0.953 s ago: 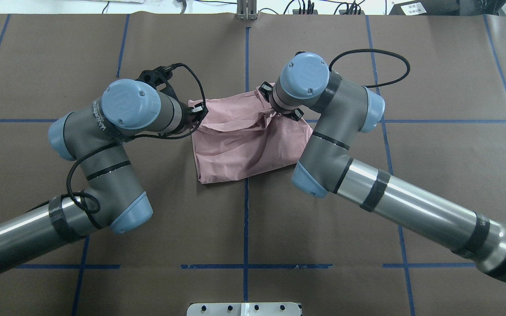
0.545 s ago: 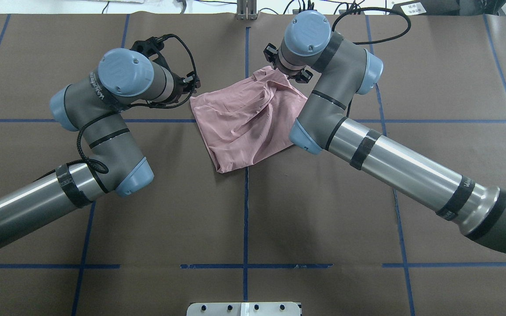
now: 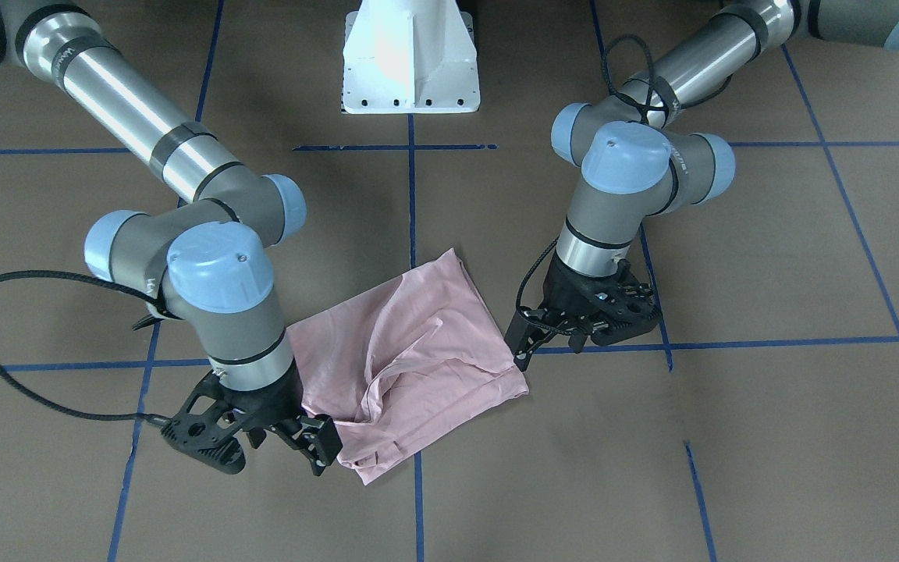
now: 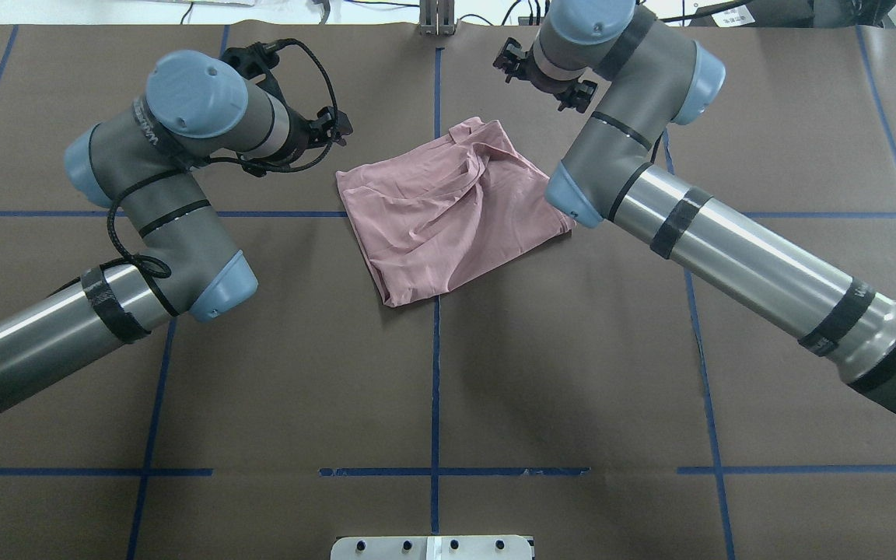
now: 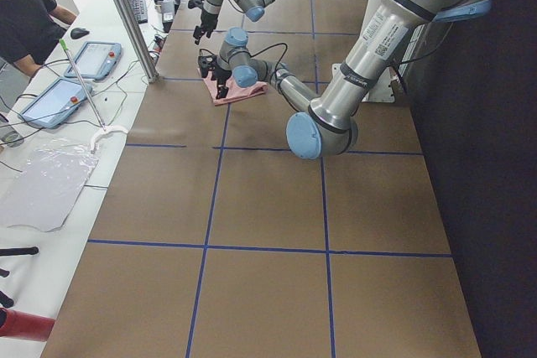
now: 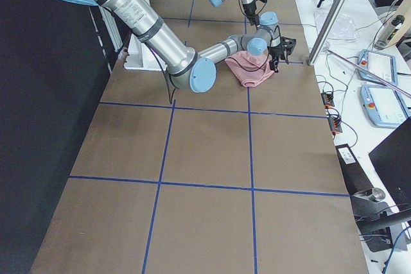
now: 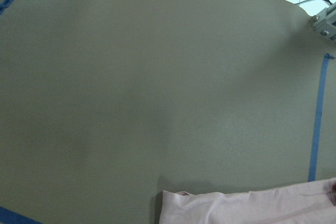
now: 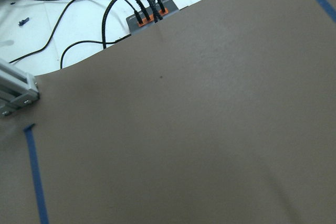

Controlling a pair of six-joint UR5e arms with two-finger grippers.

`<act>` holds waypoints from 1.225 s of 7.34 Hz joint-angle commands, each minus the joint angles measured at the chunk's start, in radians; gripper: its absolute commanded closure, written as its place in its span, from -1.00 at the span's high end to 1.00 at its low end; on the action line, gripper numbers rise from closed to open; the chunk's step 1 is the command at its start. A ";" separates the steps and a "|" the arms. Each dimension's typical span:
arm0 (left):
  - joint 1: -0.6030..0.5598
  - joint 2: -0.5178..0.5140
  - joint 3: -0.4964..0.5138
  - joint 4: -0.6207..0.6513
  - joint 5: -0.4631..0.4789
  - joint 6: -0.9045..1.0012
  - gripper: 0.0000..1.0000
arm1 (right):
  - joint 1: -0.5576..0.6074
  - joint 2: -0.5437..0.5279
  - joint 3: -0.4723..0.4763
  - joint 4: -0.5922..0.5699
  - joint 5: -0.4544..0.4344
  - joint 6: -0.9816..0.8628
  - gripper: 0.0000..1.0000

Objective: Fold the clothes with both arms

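You see the table (image 4: 261,350) from overhead above the base (image 4: 432,547), steeply from opposite, lengthwise from both ends; all four share the T-shirt (image 4: 448,210). Wrist cameras sit close over the table.

Pale pink cotton T-shirt (image 4: 448,210): lies on the brown paper-covered bench (image 4: 448,373), centre, far half. Left arm's black two-finger tool (image 3: 524,347): just off the shirt's far left corner. Right arm's black two-finger tool (image 3: 317,445): beside its far right corner.

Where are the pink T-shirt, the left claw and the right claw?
pink T-shirt (image 4: 448,222): overhead view, middle of the fabric.
left claw (image 3: 524,349): front-facing view, midway between its fingertips.
right claw (image 3: 323,451): front-facing view, midway between its fingertips.
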 commanded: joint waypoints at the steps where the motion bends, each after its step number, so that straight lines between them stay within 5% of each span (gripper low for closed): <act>1: -0.132 0.080 -0.062 0.007 -0.138 0.183 1.00 | 0.127 -0.159 0.133 -0.032 0.115 -0.299 1.00; 4: -0.321 0.322 -0.263 0.019 -0.272 0.537 1.00 | 0.322 -0.466 0.386 -0.216 0.265 -0.870 1.00; 6: -0.444 0.444 -0.398 0.176 -0.346 0.818 1.00 | 0.440 -0.635 0.567 -0.400 0.423 -1.140 1.00; 7: -0.502 0.452 -0.435 0.332 -0.345 1.030 1.00 | 0.526 -0.705 0.592 -0.442 0.513 -1.278 1.00; 9: -0.636 0.471 -0.410 0.425 -0.366 1.377 1.00 | 0.626 -0.820 0.590 -0.441 0.559 -1.451 1.00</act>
